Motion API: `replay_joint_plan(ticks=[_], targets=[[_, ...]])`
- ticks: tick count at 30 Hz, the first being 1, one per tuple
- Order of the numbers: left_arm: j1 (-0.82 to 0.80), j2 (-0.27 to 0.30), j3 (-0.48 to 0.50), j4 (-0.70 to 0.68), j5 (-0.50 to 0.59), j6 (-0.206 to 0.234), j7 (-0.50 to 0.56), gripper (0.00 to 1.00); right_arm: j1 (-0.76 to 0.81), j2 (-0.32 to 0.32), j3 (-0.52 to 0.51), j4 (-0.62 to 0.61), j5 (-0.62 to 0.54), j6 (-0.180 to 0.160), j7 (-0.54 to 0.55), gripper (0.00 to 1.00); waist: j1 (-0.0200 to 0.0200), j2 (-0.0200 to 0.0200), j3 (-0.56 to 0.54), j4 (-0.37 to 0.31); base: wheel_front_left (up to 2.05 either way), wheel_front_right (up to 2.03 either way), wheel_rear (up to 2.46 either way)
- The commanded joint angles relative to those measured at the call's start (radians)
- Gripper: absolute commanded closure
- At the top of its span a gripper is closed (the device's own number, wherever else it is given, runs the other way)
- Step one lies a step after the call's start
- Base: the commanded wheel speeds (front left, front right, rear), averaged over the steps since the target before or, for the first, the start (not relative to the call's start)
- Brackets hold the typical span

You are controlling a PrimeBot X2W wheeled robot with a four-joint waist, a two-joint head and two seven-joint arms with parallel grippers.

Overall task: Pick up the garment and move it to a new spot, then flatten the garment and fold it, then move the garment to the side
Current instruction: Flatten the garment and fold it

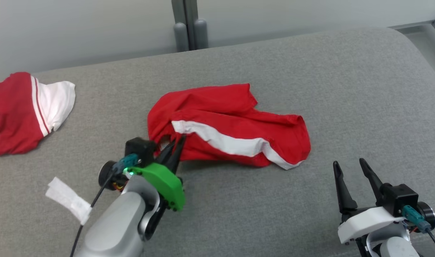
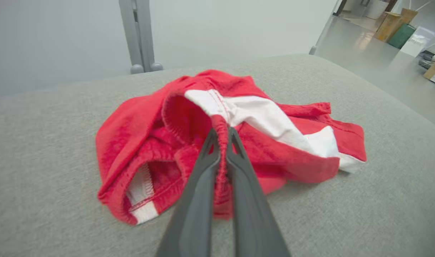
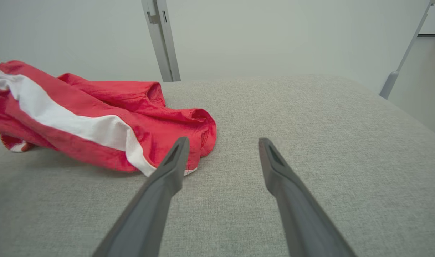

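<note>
1. Grey fabric covered the broad padded surface (image 1: 346,71), with a pale wall and a grey post (image 1: 189,25) behind it
2. Near the middle of it the garment (image 1: 217,107), red with a white stripe, lay crumpled
3. At the garment's near-left edge the left gripper (image 1: 177,140) was closed tight, its fingers pinching a fold of red hem
4. Close to the garment's right end but apart from it, the right gripper (image 1: 348,161) stood wide open and held nothing
5. At the far left, well apart, lay a second garment (image 1: 10,114), red and white, and a strip of white tape (image 1: 68,200) was stuck to the left arm's cable
</note>
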Motion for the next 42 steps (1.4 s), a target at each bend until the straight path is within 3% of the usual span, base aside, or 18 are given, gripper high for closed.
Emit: replay_joint_plan(ticks=[1,5,9,20,21,22,23,24,33,42], targets=[[0.039,0.024,0.013,-0.015,-0.016,0.009,-0.004,1.00,0.015,-0.004,-0.003,0.001,-0.008,0.000,-0.005,0.00,0.0000,0.0000,-0.024,0.034,0.00,0.00,0.00],[0.121,0.098,0.053,-0.046,-0.048,0.035,-0.003,1.00,0.014,-0.004,-0.007,-0.002,-0.012,0.000,-0.005,0.00,0.0000,0.0000,-0.022,0.050,0.00,0.00,0.00],[0.183,0.134,0.079,-0.041,-0.077,0.051,-0.017,1.00,0.007,-0.004,-0.008,-0.005,-0.016,0.000,-0.005,0.00,0.0000,0.0000,-0.016,0.059,0.00,0.00,0.00],[0.223,0.101,0.118,0.065,-0.110,0.036,-0.084,1.00,-0.017,-0.004,-0.002,-0.006,-0.027,0.000,-0.005,0.00,0.0000,0.0000,0.005,0.059,0.00,0.00,0.00],[0.223,0.099,0.122,0.072,-0.110,0.035,-0.088,0.93,-0.017,-0.004,-0.002,-0.005,-0.027,0.000,-0.005,0.00,0.0000,0.0000,0.005,0.059,0.00,0.00,0.00],[0.224,0.097,0.128,0.079,-0.110,0.032,-0.093,0.61,-0.017,-0.004,-0.002,-0.004,-0.028,0.000,-0.005,0.00,0.0000,0.0000,0.005,0.058,0.00,0.00,0.00],[0.225,0.095,0.133,0.083,-0.109,0.031,-0.097,0.46,-0.018,-0.004,-0.003,-0.003,-0.027,0.000,-0.005,0.00,0.0000,0.0000,0.004,0.058,0.00,0.00,0.00],[0.227,0.093,0.139,0.087,-0.105,0.029,-0.097,0.00,-0.017,-0.004,-0.004,-0.003,-0.027,0.000,-0.005,0.00,0.0000,0.0000,0.003,0.058,0.00,0.00,0.00],[0.285,0.074,0.249,-0.017,-0.046,0.024,-0.104,0.00,-0.012,-0.004,-0.012,-0.004,-0.027,0.000,-0.005,0.00,0.0000,0.0000,-0.021,0.065,0.00,0.00,0.00],[0.426,0.005,0.369,-0.190,0.089,0.021,-0.103,0.00,0.013,-0.004,-0.013,-0.011,-0.027,0.000,-0.005,0.00,0.0000,0.0000,-0.073,0.073,0.00,0.00,0.00]])
